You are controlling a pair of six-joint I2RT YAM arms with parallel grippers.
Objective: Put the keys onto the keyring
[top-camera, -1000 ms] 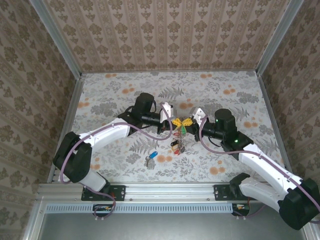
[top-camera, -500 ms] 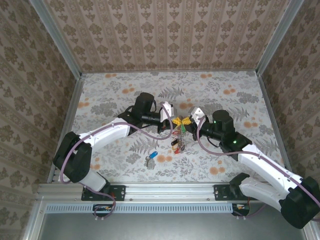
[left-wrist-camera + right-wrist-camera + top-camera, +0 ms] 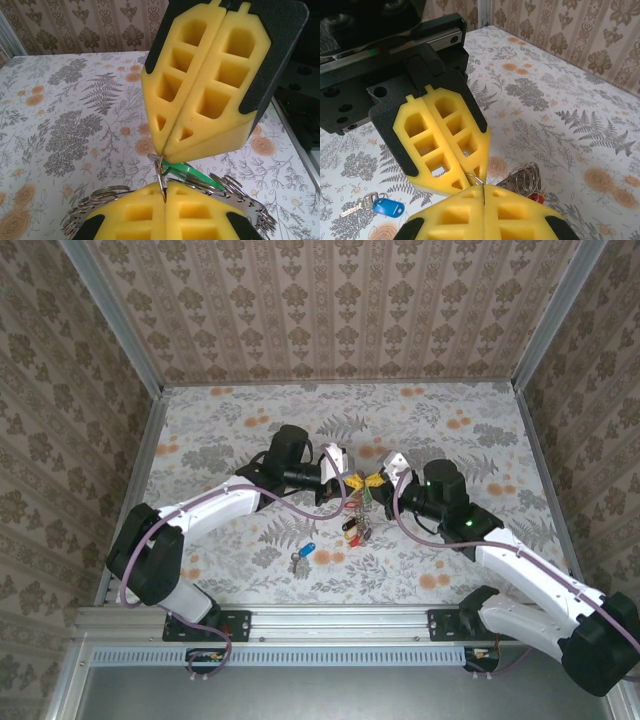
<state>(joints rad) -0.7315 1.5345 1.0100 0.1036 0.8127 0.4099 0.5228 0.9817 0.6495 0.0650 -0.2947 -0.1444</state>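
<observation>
My left gripper [image 3: 352, 481] and right gripper [image 3: 373, 480] meet tip to tip above the table's middle. Both are shut on a thin wire loop [image 3: 160, 169] of the keyring [image 3: 357, 525], whose bunch of small rings and red, green and black heads hangs below them. In the left wrist view my own yellow pads [image 3: 200, 210] pinch the loop from below and the right gripper's pads [image 3: 200, 100] pinch it from above, with a green head [image 3: 189, 172] beside it. A blue-headed key [image 3: 303, 554] on a small ring lies on the table, near left of the bunch, also seen as the blue key [image 3: 387, 206].
Patterned walls [image 3: 330, 310] close the table at the back and sides. A metal rail [image 3: 320, 620] runs along the near edge by the arm bases. Floral tabletop [image 3: 230, 430] spreads out behind and to either side of the arms.
The right gripper has turned a little, still shut on the keyring's loop. The left arm and the blue key have stayed put.
</observation>
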